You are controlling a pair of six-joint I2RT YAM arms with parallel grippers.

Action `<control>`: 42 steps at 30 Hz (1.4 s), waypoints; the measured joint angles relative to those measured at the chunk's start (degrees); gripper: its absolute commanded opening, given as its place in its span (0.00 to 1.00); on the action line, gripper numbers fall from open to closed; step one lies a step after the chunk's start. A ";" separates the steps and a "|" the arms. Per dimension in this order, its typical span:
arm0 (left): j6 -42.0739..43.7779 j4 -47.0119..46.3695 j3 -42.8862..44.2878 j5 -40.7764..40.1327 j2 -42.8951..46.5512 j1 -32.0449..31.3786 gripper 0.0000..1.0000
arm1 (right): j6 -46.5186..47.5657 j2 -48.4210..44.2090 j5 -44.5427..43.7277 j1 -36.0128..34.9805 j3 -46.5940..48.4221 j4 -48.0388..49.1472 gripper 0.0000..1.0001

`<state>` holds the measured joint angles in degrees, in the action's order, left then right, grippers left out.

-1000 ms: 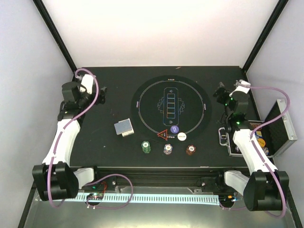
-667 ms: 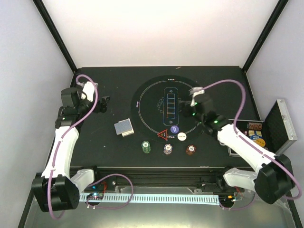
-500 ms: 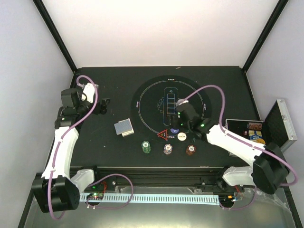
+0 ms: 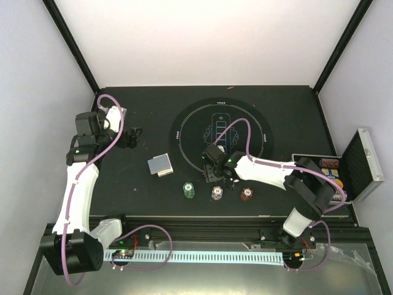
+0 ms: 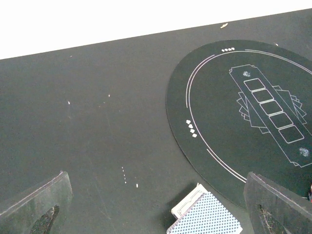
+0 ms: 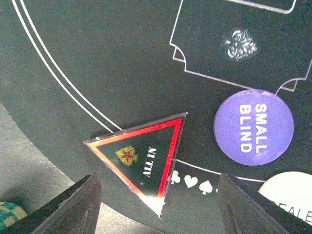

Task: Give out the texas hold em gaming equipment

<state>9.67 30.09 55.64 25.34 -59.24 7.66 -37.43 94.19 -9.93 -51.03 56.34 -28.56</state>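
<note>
**Q:** What has changed low in the frame?
**A:** The right fingers (image 4: 213,172) have swung in from the right. They now straddle the red triangle marker (image 6: 141,156), part-open and holding nothing, so a pick-up looks likely. The chips (image 4: 217,192) sit just below on the bench (image 4: 123,184).
**Q:** And at upper left?
**A:** The left fingers (image 4: 131,136) hang wide open and empty, beyond the cards (image 4: 160,165).

Three chip stacks (image 4: 217,192), two buttons (image 6: 253,127) (marker (image 6: 141,158), deck (image 4: 160,165): one).
</note>
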 measured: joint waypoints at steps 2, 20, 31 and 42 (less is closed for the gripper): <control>0.22 1.01 0.42 0.28 -0.02 0.17 0.99 | -0.04 1.20 0.28 0.00 0.33 -0.68 0.66; -0.02 2.97 4.28 1.88 -1.66 1.53 0.99 | 3.50 9.14 2.47 0.00 6.29 -2.51 0.43; -1.84 3.26 6.05 2.89 -2.19 2.82 0.99 | 5.57 13.14 3.02 0.00 11.61 -3.85 0.54; -2.91 3.41 6.27 4.22 -2.27 4.04 0.99 | 6.47 12.44 3.72 0.00 9.99 -3.45 0.60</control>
<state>6.76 33.50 61.91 29.56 -61.52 11.70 -30.96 106.63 -6.22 -51.03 66.32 -32.01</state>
